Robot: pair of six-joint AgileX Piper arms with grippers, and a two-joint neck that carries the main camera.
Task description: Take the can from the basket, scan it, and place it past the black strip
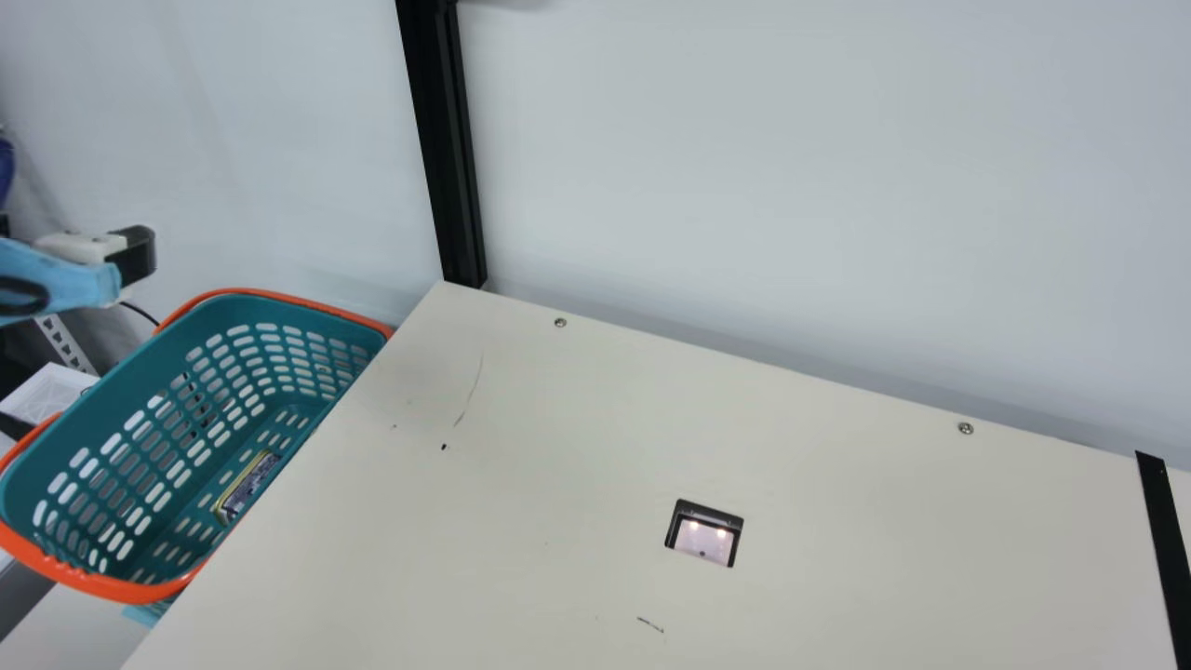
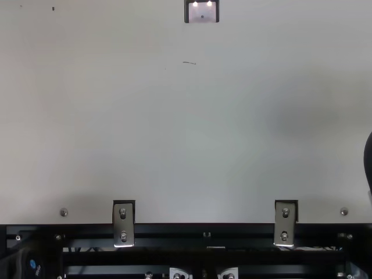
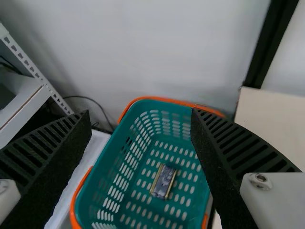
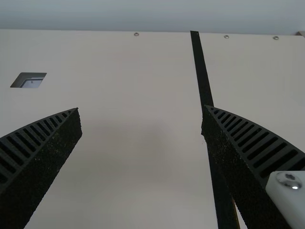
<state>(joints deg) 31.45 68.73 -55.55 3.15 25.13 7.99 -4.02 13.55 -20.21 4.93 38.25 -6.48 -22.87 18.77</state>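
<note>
Teal basket [image 1: 100, 587] beside the table [image 1: 502, 521], can [image 1: 247, 485] inside.

We see a black post [image 1: 445, 140] at the far left corner of the table [image 1: 837, 484], screws [image 1: 560, 323] along its far edge, and a perforated metal upright [image 3: 36, 71] beyond its left edge.

Bright, even light on cream table [image 1: 540, 484], two glare spots in scanner window [image 1: 704, 542], soft shadows

In the main view, a smooth, matt, cream tabletop [image 1: 465, 558]; between eight and nine o'clock, a teal, oblong, slotted basket [image 1: 270, 312] of glossy plastic. Top view, seven o'clock: a silver, rectangular bracket [image 2: 123, 224], shiny metal.
</note>
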